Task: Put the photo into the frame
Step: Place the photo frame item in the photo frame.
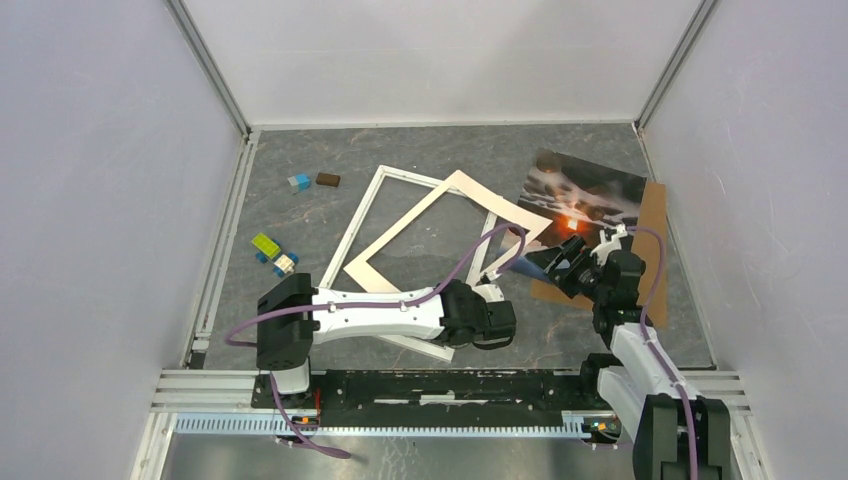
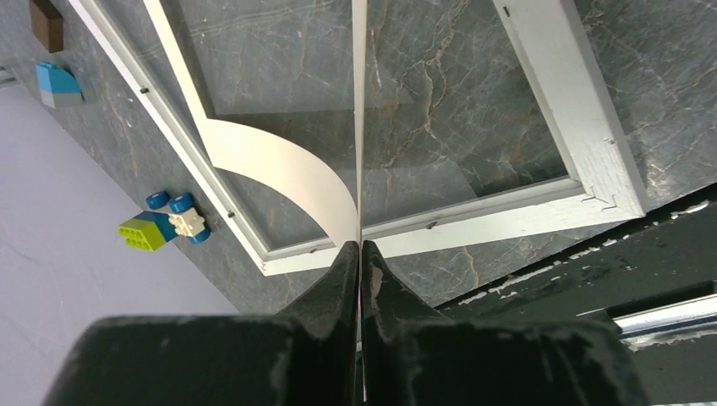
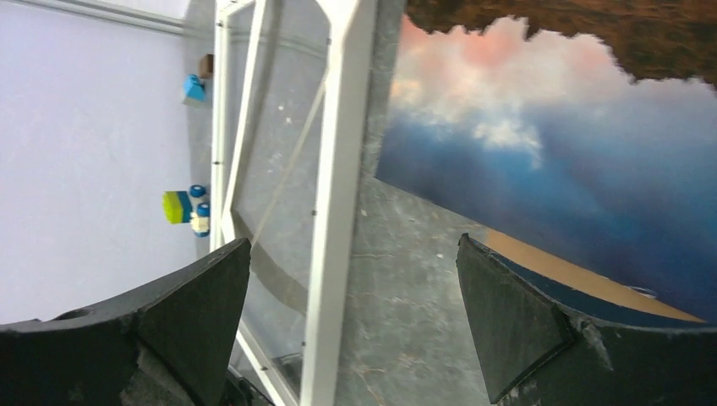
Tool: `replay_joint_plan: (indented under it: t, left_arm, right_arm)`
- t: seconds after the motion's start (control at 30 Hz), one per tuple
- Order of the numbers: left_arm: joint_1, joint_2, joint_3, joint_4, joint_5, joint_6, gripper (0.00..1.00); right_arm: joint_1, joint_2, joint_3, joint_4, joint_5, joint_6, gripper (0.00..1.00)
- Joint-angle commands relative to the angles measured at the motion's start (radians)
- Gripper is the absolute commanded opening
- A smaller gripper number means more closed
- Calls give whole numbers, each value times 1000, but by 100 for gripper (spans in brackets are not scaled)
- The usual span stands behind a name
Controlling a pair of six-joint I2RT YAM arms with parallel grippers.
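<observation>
The white frame lies flat on the grey table, its glass showing the table through it. A cream mat with a window stands tilted over the frame. My left gripper is shut on the mat's near corner, and the left wrist view shows the mat edge-on between the closed left gripper, above the frame's rail. The photo, a dark cloudy landscape with an orange glow, rests on a brown backing board. My right gripper hangs open at the photo's near left corner, holding nothing; the right gripper has the frame on one side and the photo on the other.
A blue block and a brown block lie at the back left. A green and blue toy car sits left of the frame. White walls close in the table on three sides.
</observation>
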Motion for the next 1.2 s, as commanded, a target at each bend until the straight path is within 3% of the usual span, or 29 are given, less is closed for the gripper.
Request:
replay_joint_plan:
  t: [0.0,0.2,0.37,0.43,0.5,0.67,0.8,0.97,1.1,1.17]
  left_arm:
    - [-11,20,51,23,31,-51,9]
    - [-19,36,63,23,45,-44,14]
    - [-24,41,84,24,53,-54,23]
    - [-28,33,92,25,55,-55,37]
    - [-28,12,100,33,80,-50,66]
    - [-26,-140,126,101,204,-27,85]
    - [11,-246,212,108,229,4,91]
    - [137,-362,228,217,297,59,94]
    - [216,-433,215,321,360,95,94]
    - [234,-456,211,372,380,119,95]
  right_arm:
    - [80,4,1,132,68,146,96]
    - [233,105,4,258,192,266,88]
    - [334,198,38,287,267,310,66]
    - [358,210,30,291,291,333,58]
    - [373,211,13,307,317,347,48]
    - [376,245,23,330,338,335,21]
    - [373,291,42,328,299,300,1]
    - [354,316,48,348,240,237,2]
    - [351,358,53,397,220,205,46]
    - [352,391,43,431,225,209,51]
